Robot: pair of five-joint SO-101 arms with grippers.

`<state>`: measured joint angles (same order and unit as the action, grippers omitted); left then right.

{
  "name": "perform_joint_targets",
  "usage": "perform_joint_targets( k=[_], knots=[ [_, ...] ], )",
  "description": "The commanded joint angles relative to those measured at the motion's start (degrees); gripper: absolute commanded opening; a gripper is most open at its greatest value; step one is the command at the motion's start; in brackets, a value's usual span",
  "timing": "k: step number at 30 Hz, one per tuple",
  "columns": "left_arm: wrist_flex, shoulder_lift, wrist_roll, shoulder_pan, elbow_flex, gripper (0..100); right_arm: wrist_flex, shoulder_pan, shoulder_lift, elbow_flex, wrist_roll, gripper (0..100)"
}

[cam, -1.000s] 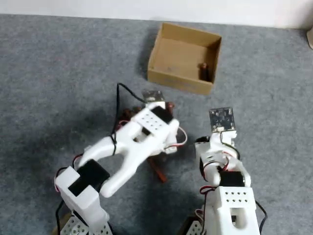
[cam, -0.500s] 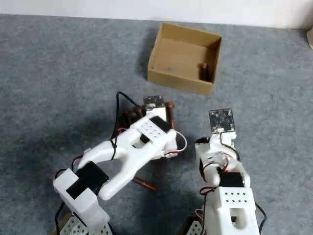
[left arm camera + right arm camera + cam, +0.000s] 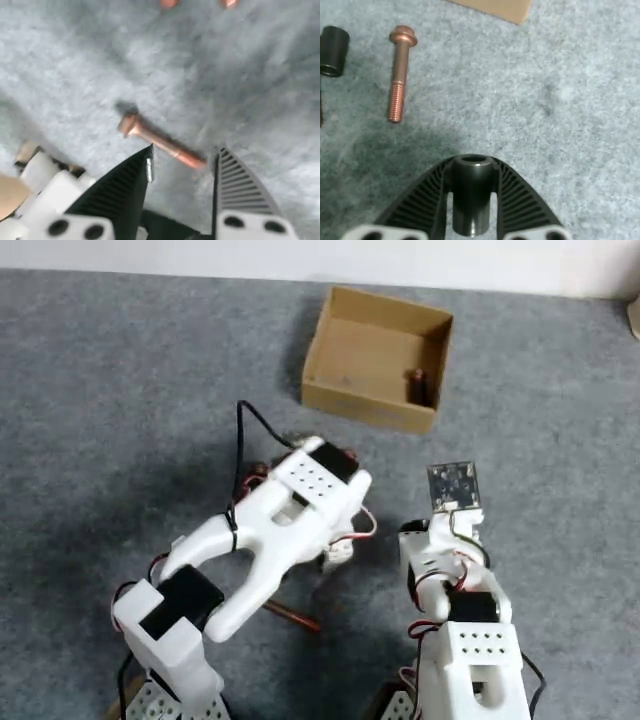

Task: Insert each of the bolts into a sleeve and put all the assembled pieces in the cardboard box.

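A copper bolt (image 3: 160, 142) lies on the grey carpet, and my left gripper (image 3: 185, 152) hangs open just over its threaded end, one black finger on each side. My right gripper (image 3: 471, 167) is shut on a black sleeve (image 3: 470, 192), held with its bore facing out. Beyond it on the carpet lie another bolt (image 3: 400, 70) and a loose black sleeve (image 3: 332, 50). In the high view the cardboard box (image 3: 345, 395) stands at the back with one dark assembled piece (image 3: 420, 388) in its right corner. The left arm (image 3: 290, 510) covers the parts under it.
A bolt (image 3: 290, 615) lies on the carpet beside the left arm's lower link. Two copper tips (image 3: 169, 3) show at the far edge of the left wrist view. The right arm (image 3: 450, 560) stands right of the left arm. A box corner (image 3: 495, 7) is close ahead of the right gripper.
The left arm's wrist swung toward the front, uncovering parts near the box, then back over them. The bolt beside the left arm slid left and toward the front. The right arm stayed still.
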<state>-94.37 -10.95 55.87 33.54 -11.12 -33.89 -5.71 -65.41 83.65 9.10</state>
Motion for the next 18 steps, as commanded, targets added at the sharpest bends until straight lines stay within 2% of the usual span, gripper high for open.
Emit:
perform_joint_targets(
  k=[1,8,15,18],
  knots=[
    [-1.76,0.40,0.44,0.04,-1.27,19,1.71,0.31,-0.92,-0.40,0.70,0.5],
    [-1.32,0.22,0.53,0.48,-4.97,19,2.42,0.31,-0.92,-0.22,0.70,0.5],
    [10.02,0.22,0.70,4.53,-16.75,19,2.86,0.31,-0.66,-0.13,0.70,0.5],
    [14.68,0.22,4.22,4.53,-19.30,19,2.86,0.31,-0.66,-0.13,0.70,0.5]
  ],
)
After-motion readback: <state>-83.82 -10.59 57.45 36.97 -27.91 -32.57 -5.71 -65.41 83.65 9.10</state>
